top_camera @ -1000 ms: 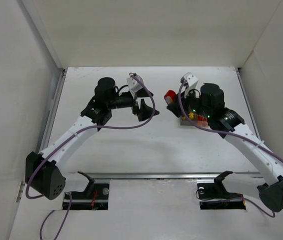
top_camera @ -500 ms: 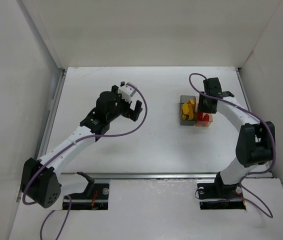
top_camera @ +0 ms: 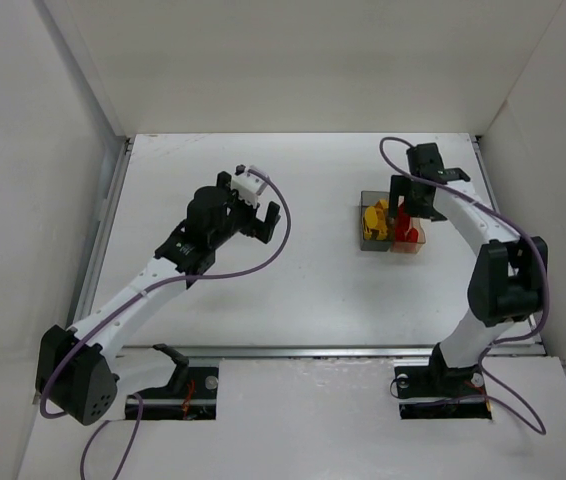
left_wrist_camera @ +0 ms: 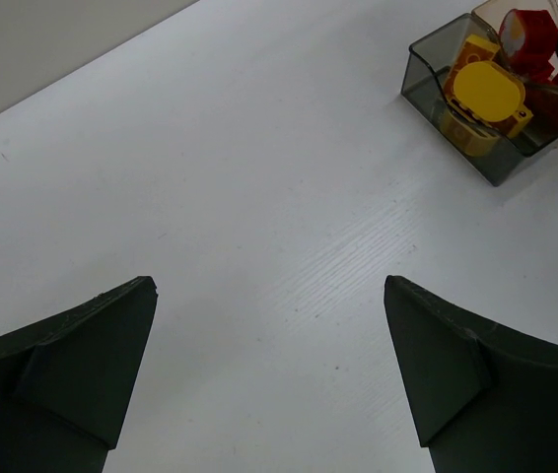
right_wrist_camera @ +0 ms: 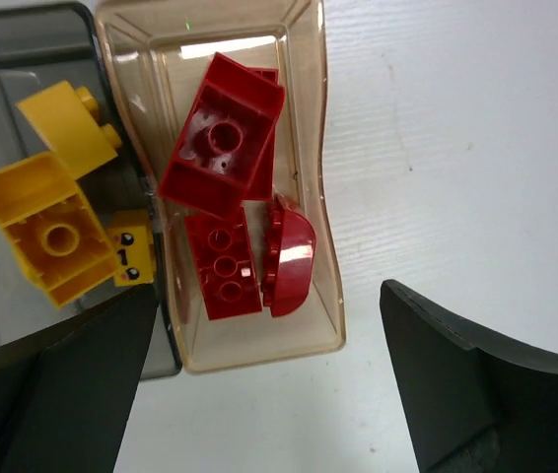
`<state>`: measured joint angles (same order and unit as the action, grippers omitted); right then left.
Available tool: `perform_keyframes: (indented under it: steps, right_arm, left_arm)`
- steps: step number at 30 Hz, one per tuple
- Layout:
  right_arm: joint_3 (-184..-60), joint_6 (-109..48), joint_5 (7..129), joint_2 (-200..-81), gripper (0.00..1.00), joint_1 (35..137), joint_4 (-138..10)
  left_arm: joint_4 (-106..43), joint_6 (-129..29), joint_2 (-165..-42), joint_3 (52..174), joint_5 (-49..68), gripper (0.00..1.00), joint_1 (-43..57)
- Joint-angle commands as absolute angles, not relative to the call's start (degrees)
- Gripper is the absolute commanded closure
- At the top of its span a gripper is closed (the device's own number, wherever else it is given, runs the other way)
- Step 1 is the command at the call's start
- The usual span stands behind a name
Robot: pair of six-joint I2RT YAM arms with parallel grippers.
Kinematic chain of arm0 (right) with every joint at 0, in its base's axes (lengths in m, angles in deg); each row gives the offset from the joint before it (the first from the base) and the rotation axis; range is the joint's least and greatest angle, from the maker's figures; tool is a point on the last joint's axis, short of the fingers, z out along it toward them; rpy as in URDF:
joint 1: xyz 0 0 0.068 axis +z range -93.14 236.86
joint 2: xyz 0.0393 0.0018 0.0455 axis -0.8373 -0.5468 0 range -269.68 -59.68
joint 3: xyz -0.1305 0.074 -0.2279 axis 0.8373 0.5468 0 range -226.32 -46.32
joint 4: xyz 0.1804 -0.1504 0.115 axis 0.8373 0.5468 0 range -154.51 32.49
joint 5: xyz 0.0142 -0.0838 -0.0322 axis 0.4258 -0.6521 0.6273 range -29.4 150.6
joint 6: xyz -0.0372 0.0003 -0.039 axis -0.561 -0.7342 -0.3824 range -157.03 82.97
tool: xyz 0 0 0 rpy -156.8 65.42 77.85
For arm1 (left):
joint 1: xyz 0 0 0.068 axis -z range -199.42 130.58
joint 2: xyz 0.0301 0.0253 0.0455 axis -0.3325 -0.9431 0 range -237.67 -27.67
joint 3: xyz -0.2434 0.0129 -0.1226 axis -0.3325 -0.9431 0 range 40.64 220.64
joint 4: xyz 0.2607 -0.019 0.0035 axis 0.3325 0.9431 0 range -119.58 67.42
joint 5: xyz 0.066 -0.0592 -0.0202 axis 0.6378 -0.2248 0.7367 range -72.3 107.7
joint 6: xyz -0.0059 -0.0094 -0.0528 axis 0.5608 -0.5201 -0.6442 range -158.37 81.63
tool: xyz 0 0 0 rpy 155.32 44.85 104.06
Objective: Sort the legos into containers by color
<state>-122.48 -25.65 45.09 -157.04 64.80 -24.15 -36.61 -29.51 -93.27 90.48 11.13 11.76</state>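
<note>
The containers stand joined right of centre: a dark grey box [top_camera: 371, 222] holding yellow legos [top_camera: 374, 214] and a clear tan box [top_camera: 410, 236] holding red legos [top_camera: 403, 222]. My right gripper [top_camera: 412, 204] hovers open just above the tan box. Its wrist view looks straight down on the tan box [right_wrist_camera: 323, 197], where several red legos [right_wrist_camera: 222, 138] lie, with yellow legos [right_wrist_camera: 47, 232] in the grey box [right_wrist_camera: 3, 69]; the right gripper [right_wrist_camera: 269, 384] holds nothing. My left gripper [top_camera: 263, 205] hangs open and empty over bare table, well left of the boxes; in its wrist view the left gripper [left_wrist_camera: 269, 374] sees the grey box [left_wrist_camera: 427, 74] at upper right.
White walls close in the table on the left, back and right. A metal rail [top_camera: 313, 351] runs along the near edge by the arm bases. Purple cables loop off both arms.
The right arm has swung from reaching across the boxes to a folded stance over the tan box, and its jaws have opened. The left gripper has drawn back to the left.
</note>
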Motion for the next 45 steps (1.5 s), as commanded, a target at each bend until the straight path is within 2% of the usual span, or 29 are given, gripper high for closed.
perform_keyframes:
  steps: [1,4,7,12,13,15,18,22,23,26,28,35,45]
  right_arm:
    - [-130.68,-24.38,43.63,-151.01,0.0,64.77,-20.22]
    - [-132.63,-24.37,46.7,-144.53,0.0,64.77,-21.78]
    - [-131.5,-23.84,43.83,-136.89,0.0,64.24,-24.34]
    - [-122.45,-25.51,22.93,-128.16,0.0,55.12,-29.79]
    - [-121.13,-25.51,17.58,-127.02,0.0,49.53,-29.79]
    - [-118.83,-22.81,12.81,-121.84,0.0,41.53,-29.79]
    - [-114.01,-21.12,8.31,-110.46,0.0,38.75,-34.59]
    - [-106.01,-25.16,14.08,-98.02,0.0,38.75,-43.83]
    - [-104.17,-26.99,19.06,-95.65,0.0,38.75,-44.38]
    - [-103.62,-30.34,33.28,-95.01,0.0,38.75,-43.34]
    - [-103.62,-31.14,37.47,-95.01,0.0,38.75,-41.58]
    - [-104.15,-17.36,29.39,-91.68,0.0,38.75,-41.57]
    - [-104.68,-15.23,29.39,-89.75,0.0,38.75,-40.34]
  left_arm:
    - [-38.19,-29.58,-90.95,90.12,11.9,0.0,11.7]
    - [-38.19,-29.58,-90.95,90.73,11.9,0.0,11.69]
    - [-39.24,-29.58,-90.25,90.73,13.57,0.0,11.69]
    - [-37.85,-29.58,-88.23,88.63,15.94,0.0,11.69]
    - [-37.84,-29.58,-87.44,87.84,15.94,0.0,11.69]
    - [-37.32,-29.58,-86.56,86.44,16.56,0.0,11.69]
    - [-37.84,-29.58,-84.98,84.85,19.1,0.0,11.69]
    - [-38.99,-29.58,-83.74,82.47,23.15,0.0,11.69]
    - [-39.51,-29.58,-83.04,81.69,23.76,0.0,11.69]
    - [-39.51,-29.58,-82.52,81.15,23.77,0.0,11.69]
    - [-40.03,-29.58,-82.51,80.63,23.77,0.0,11.69]
    - [-40.66,-30.11,-81.46,79.57,23.77,0.0,11.69]
    - [-40.66,-30.64,-80.4,79.04,22.71,0.0,12.22]
